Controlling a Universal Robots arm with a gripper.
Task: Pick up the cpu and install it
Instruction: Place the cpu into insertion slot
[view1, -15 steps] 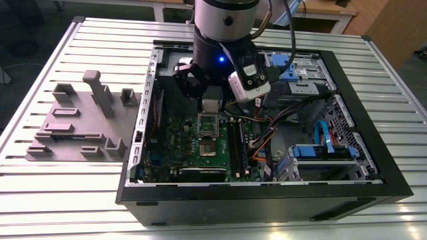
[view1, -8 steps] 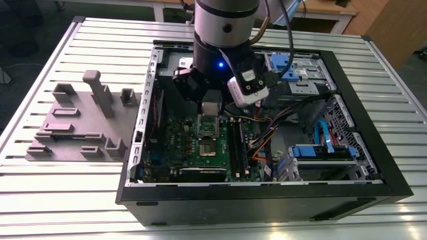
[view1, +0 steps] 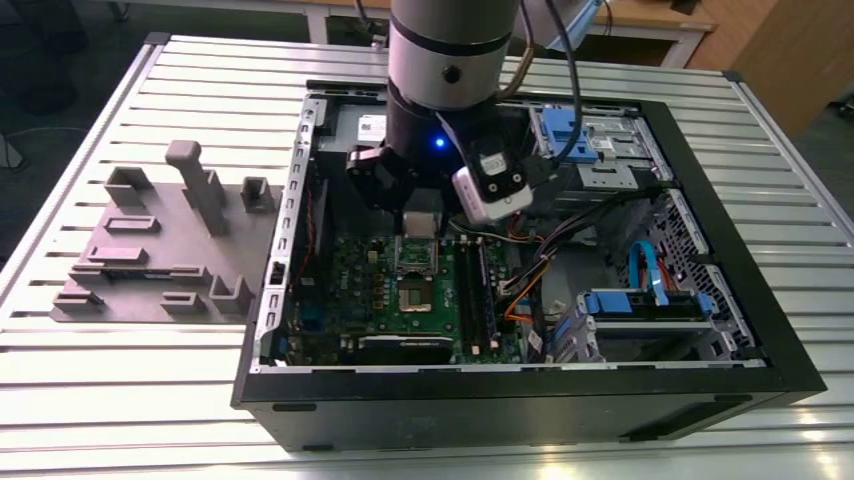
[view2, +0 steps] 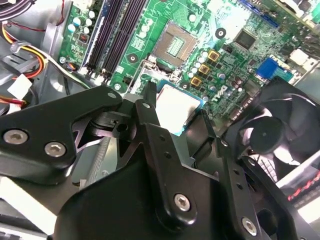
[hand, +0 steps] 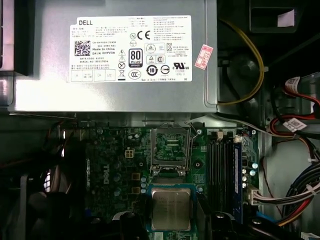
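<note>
Part of the cpu (view2: 181, 102) behind the end effector (view2: 176, 111); power-supply box (hand: 115, 60) cropped in first wrist view.

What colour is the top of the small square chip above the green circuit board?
Shiny silver-grey metal. The cpu shows best in the first wrist view.

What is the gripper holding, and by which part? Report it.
The gripper holds the cpu, pinched by two opposite side edges between its fingers, close to the empty socket.
</note>
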